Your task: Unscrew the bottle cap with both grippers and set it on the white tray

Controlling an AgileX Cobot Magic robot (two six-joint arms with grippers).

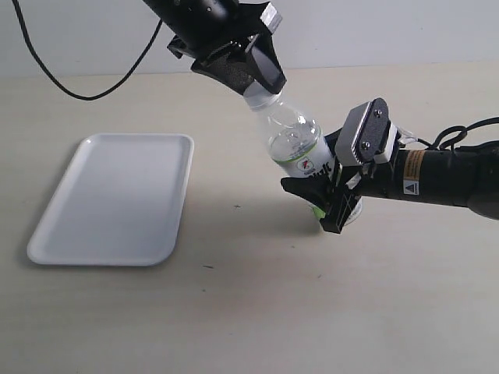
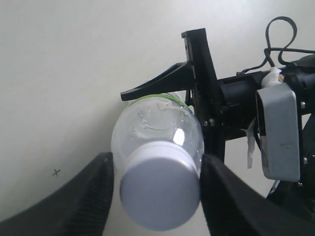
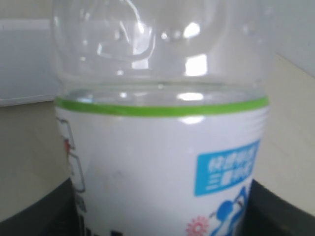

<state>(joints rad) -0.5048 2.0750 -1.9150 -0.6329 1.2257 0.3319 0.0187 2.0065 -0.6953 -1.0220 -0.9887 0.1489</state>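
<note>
Exterior view: your left gripper (image 1: pixel 253 84) straddles the bottle cap (image 2: pixel 160 194), grip unclear, the bottle (image 1: pixel 296 140) leaning toward eleven o'clock from the right gripper (image 1: pixel 321 204) clamping its body.

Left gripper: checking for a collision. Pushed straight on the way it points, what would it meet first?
The bottle cap, sitting between the fingers of the left gripper; probably the bottle shoulder next.

The tray (image 1: pixel 117 195) lies well left of the tilted bottle (image 1: pixel 300 144)
</note>
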